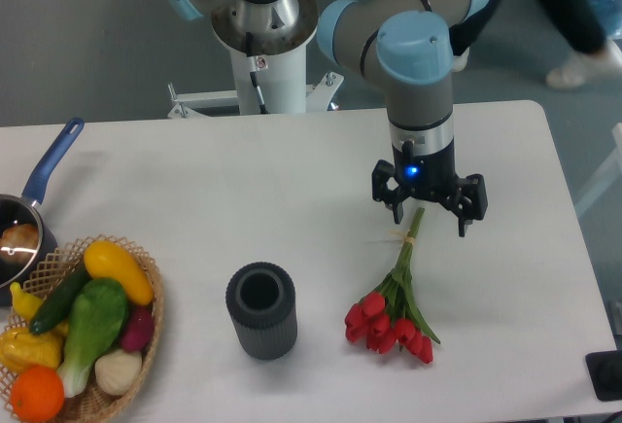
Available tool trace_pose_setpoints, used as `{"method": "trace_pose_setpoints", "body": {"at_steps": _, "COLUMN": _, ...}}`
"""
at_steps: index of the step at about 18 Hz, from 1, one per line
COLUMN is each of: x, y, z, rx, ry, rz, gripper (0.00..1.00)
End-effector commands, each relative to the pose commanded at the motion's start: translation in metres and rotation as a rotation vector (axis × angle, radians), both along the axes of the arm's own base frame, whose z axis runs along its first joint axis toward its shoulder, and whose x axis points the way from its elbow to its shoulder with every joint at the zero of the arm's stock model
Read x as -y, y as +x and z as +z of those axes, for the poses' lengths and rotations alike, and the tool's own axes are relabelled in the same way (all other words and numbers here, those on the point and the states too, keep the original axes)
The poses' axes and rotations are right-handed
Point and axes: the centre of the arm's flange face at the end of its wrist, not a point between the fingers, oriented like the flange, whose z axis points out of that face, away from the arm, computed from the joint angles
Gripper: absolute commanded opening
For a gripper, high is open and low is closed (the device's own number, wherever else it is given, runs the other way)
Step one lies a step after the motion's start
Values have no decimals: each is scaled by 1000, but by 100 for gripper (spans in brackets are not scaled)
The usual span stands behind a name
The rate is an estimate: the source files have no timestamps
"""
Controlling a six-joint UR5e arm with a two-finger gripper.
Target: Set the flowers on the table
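Two fingers of the gripper (429,217) stand spread wide, pointing down, with nothing between them; the tool hangs over the far end of the flowers' stems. The flowers (394,306), a bunch of red tulips with green stems and leaves, lie flat on the table (292,190), right of centre, heads toward the near edge and cut ends toward the far side. A thin tan tie wraps the stems near the far end, well below the gripper's fingers. No fingertip touches the stems.

By the look of it the bunch already rests on the white tabletop, so the task seems done or nearly so.

As for handling, the bunch is probably light and soft, the stems thin and bendable, the heads easily crushed. If it must be taken up again, the tied part of the stems is the place to grip, with gentle pressure, never the blooms.

Left of the flowers stands a dark ribbed vase (261,310), well apart. At the near left corner sits a wicker basket (148,331) of vegetables, and beyond it a saucepan (27,224) with a blue handle.
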Motion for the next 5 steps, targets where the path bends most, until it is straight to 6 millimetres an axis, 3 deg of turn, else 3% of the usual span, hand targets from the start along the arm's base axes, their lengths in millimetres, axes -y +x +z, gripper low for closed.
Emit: {"method": "trace_pose_setpoints", "body": {"at_steps": 5, "x": 4, "y": -3, "z": 2, "rx": 1, "ry": 5, "rz": 6, "gripper": 100}}
